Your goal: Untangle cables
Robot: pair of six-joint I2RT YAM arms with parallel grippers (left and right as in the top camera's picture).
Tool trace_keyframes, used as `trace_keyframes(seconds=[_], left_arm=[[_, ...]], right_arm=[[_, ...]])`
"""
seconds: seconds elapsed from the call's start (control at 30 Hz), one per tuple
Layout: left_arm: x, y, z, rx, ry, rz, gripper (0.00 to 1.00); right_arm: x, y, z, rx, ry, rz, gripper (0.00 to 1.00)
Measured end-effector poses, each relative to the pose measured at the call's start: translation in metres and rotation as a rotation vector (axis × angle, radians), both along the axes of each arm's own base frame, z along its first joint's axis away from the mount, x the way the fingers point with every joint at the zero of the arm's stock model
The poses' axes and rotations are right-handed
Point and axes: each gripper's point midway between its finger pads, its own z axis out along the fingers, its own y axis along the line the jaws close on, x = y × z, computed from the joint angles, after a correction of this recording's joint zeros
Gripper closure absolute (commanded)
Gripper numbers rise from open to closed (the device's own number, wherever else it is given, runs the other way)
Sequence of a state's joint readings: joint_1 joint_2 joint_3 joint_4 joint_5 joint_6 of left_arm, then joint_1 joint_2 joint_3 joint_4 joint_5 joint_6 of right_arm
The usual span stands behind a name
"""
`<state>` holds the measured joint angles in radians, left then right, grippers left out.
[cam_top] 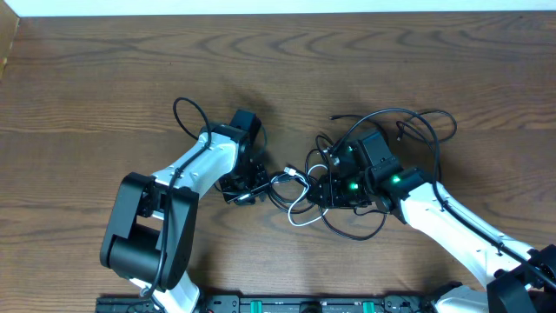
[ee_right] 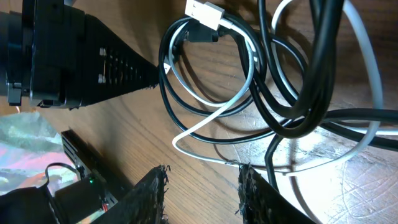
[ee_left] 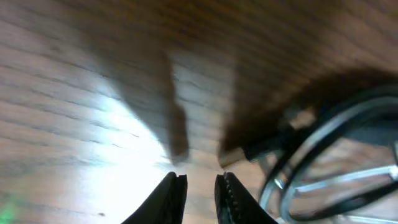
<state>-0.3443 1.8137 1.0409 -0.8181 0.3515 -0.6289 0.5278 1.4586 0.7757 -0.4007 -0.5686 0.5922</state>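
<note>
The cables (cam_top: 347,139) lie tangled on the wooden table between my two arms: several black loops and one white cord (cam_top: 300,213). In the right wrist view the black loops (ee_right: 292,93) cross over the white cord (ee_right: 211,115), whose white plug (ee_right: 205,11) sits at the top. My right gripper (ee_right: 204,177) (cam_top: 323,187) is open over bare wood, the white cord passing just past its right fingertip. My left gripper (ee_left: 201,180) (cam_top: 246,193) stands narrowly open with nothing between its fingers. A plug end (ee_left: 233,155) and blurred cable loops (ee_left: 323,168) lie just right of it.
The left arm's own black wire (cam_top: 187,113) loops beside its wrist. A black rail with green lights (cam_top: 287,304) runs along the table's near edge. The left gripper's body (ee_right: 93,62) shows at the top left of the right wrist view.
</note>
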Motion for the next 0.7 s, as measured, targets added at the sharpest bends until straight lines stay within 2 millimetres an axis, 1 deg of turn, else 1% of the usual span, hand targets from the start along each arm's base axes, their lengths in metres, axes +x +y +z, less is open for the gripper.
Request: trace_keyframes(seconds=[0.23, 0.47, 0.57, 0.7], left_arm=[[-0.007, -0.021, 0.009, -0.144, 0.028, -0.045, 0.78], [-0.009, -0.027, 0.014, -0.189, 0.031, -0.058, 0.78], [-0.006, -0.03, 0.025, -0.208, -0.004, -0.061, 0.78], [0.002, -0.029, 0.044, -0.209, -0.084, -0.053, 0.7]], right_arm=[[-0.001, 0.0, 0.0, 0.002, 0.003, 0.001, 0.64], [-0.001, 0.0, 0.0, 0.002, 0.003, 0.002, 0.64], [-0.001, 0.0, 0.0, 0.002, 0.003, 0.002, 0.63], [-0.001, 0.0, 0.0, 0.002, 0.002, 0.002, 0.63]])
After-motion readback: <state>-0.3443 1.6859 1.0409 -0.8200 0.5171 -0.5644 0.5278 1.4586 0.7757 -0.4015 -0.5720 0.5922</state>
